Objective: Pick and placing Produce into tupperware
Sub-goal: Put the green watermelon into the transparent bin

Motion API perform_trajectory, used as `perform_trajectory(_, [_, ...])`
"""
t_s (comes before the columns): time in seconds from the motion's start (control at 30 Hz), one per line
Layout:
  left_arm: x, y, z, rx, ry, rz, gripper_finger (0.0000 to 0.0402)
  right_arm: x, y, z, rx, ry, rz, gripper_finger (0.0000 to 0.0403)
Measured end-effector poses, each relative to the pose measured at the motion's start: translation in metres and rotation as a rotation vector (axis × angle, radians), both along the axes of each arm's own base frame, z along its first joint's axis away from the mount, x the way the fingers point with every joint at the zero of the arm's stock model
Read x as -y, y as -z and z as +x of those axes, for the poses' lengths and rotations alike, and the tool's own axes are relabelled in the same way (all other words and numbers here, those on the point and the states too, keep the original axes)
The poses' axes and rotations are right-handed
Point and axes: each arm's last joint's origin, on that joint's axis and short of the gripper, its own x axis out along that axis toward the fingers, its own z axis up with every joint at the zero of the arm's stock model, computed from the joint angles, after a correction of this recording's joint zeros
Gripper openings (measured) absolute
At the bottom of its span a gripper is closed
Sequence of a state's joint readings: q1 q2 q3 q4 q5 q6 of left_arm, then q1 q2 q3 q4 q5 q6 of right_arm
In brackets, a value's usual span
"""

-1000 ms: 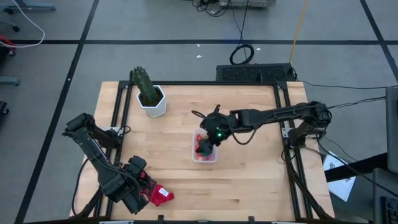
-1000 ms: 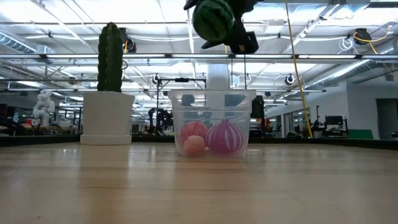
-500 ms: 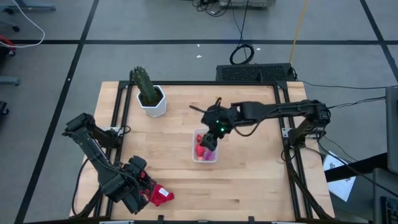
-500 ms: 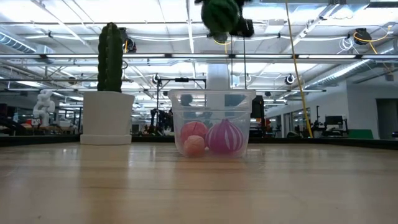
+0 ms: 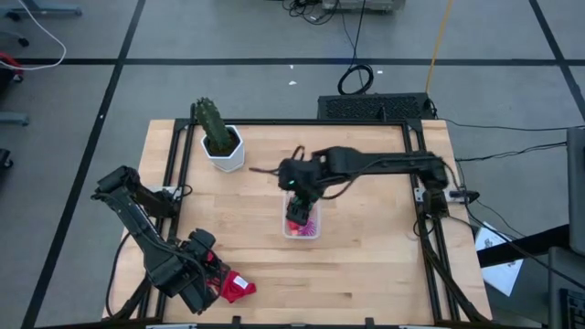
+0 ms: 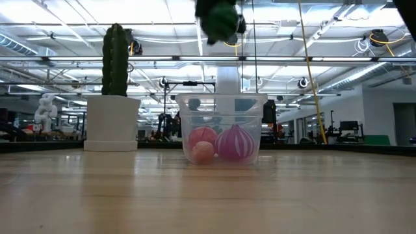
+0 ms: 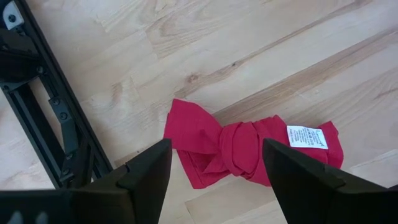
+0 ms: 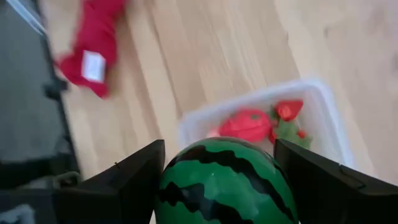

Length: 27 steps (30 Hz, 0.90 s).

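Above the middle of the desk (image 5: 366, 265), the right gripper (image 8: 219, 163) is hanging in the air with its dark fingers (image 8: 130, 180) pinching a green striped toy watermelon ball (image 8: 224, 177) between them. From table height the watermelon shows high up, clear of the small clear plastic rectangular tub (image 6: 221, 129) and straight above its middle. That tub is sitting near the desk's centre, and inside it a purple striped ball (image 6: 235, 143) is lying just beside two pinkish-red round pieces (image 6: 202, 144); from the right wrist view a red strawberry-like piece (image 8: 287, 110) is showing in there too. Over by the desk's far left corner, a green cactus in a white hexagonal pot (image 5: 219, 139) is standing upright, well apart from the tub. Down at the near left corner, the left gripper (image 7: 214, 163) is waiting with its fingers spread, hovering over a knotted red cloth with a white label (image 7: 249, 149) that is lying flat on the wood, not gripped.
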State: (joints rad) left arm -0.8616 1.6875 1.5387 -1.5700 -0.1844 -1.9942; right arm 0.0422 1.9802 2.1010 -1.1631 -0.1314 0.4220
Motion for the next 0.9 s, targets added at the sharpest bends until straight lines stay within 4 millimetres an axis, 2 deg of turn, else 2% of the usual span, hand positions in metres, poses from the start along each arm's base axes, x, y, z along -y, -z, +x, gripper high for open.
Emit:
perform_trajectory(0.13, [0.0,0.0,0.0,0.001,-0.004,-0.001,0.0253,-0.003,0.022,0.01,-0.069,-0.042,-0.019,0.0283])
perform_trajectory(0.53, [-0.001,0.0,0.001,-0.001,-0.007,0.001,0.0253,-0.013,0.062,0.027,-0.171,-0.125,-0.044,0.0283])
perform_trajectory(0.9, [-0.005,0.0,0.005,-0.006,-0.001,0.001,0.0253,-0.003,0.077,0.035,-0.164,-0.116,-0.046,0.0283])
